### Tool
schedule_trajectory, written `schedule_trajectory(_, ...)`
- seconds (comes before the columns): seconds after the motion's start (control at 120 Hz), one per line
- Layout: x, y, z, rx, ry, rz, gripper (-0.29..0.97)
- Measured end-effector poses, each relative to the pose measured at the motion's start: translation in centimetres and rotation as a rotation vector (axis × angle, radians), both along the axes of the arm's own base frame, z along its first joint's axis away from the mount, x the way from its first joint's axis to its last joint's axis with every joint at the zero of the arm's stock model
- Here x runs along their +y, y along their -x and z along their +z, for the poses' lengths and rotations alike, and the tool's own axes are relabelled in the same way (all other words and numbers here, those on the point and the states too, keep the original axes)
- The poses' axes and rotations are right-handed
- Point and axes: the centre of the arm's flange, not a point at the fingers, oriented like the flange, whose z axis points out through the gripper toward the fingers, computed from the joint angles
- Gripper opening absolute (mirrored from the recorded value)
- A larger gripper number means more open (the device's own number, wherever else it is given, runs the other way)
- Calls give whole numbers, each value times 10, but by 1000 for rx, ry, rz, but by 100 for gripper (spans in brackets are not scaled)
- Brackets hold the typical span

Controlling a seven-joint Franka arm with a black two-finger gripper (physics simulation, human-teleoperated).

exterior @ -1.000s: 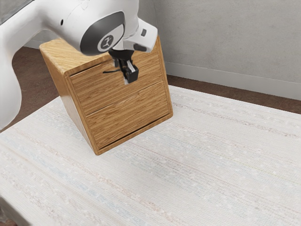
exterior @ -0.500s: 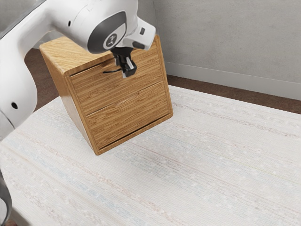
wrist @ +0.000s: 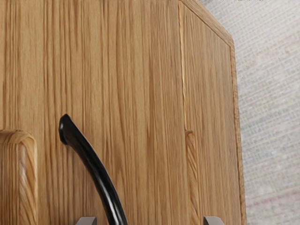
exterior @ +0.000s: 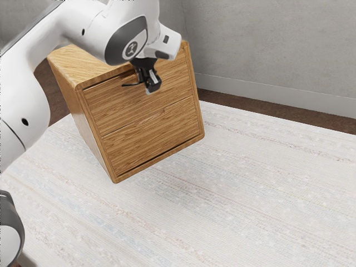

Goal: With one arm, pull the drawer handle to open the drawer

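A light wooden cabinet with two drawers stands tilted at the back of the table. The upper drawer front lies flush with the cabinet and carries a thin black curved handle. My black gripper hangs from the white arm right at that handle's end, close against the drawer front. In the wrist view the handle arcs across the wood grain. It runs down between two grey fingertips, nearer that one than the other. The fingers stand apart, so the gripper is open around the handle.
The lower drawer sits shut under the upper one. A pale woven tabletop stretches to the exterior view's right. A grey wall with a white skirting and a strip of brown floor lie behind.
My hand has moved slightly up and toward the drawer front, closer to the handle. The arm's elbow has swung further into the exterior view's left. The drawer has not moved.
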Motion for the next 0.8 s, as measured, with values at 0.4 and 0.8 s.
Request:
schedule_trajectory(0.4, -19, 0, 0, 7, -28, -25, 0)
schedule_trajectory(0.8, -43, 9, 2, 24, -46, -62, -11)
